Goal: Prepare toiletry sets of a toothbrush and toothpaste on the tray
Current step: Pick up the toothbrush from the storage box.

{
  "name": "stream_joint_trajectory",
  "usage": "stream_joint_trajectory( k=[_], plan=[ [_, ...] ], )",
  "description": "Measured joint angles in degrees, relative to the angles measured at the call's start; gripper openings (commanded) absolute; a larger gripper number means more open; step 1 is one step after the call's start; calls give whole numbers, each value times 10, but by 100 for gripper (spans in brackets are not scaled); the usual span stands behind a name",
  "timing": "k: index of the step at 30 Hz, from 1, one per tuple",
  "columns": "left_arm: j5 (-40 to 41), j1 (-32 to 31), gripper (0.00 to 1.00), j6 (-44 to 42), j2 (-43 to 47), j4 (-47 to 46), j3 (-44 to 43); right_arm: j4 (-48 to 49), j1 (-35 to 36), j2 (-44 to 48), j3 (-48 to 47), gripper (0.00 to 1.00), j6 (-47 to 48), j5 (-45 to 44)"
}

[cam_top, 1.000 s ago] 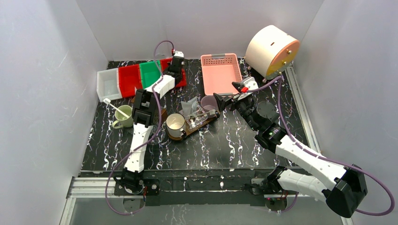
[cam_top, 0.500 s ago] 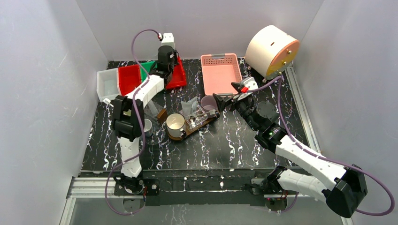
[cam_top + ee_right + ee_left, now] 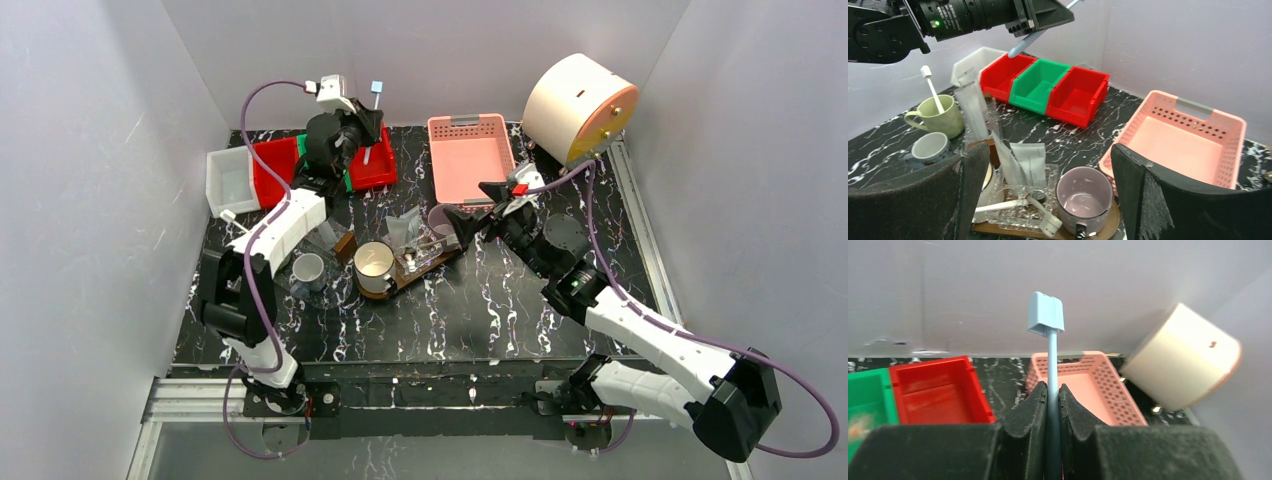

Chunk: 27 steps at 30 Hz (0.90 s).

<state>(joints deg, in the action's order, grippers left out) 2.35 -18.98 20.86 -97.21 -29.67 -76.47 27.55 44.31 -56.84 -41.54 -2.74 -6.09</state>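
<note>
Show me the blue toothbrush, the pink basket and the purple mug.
blue toothbrush [image 3: 1052, 360]: left wrist view, on its stem.
pink basket [image 3: 468, 165]: top view, on its bare floor.
purple mug [image 3: 1088, 181]: right wrist view, on its inner wall.

Lab rig: white enclosure walls [image 3: 430, 50], aluminium frame [image 3: 185, 400].

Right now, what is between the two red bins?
A green bin sits between the red bin next to the white bin and the other red bin, all in one row. The right wrist view shows it.
</note>
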Motion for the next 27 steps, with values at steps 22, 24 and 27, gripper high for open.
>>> stream_joint_trajectory(
  k=[22, 24, 27],
  plan=[
    [-124, -50, 0, 196, 157, -182, 190, 124, 0, -153, -59, 94, -146, 178],
    [-126, -57, 0, 205, 163, -187, 196, 138, 0, -168, -70, 90, -156, 189],
    [-135, -72, 0, 215, 169, -202, 198, 157, 0, -195, -96, 87, -169, 206]
  ],
)
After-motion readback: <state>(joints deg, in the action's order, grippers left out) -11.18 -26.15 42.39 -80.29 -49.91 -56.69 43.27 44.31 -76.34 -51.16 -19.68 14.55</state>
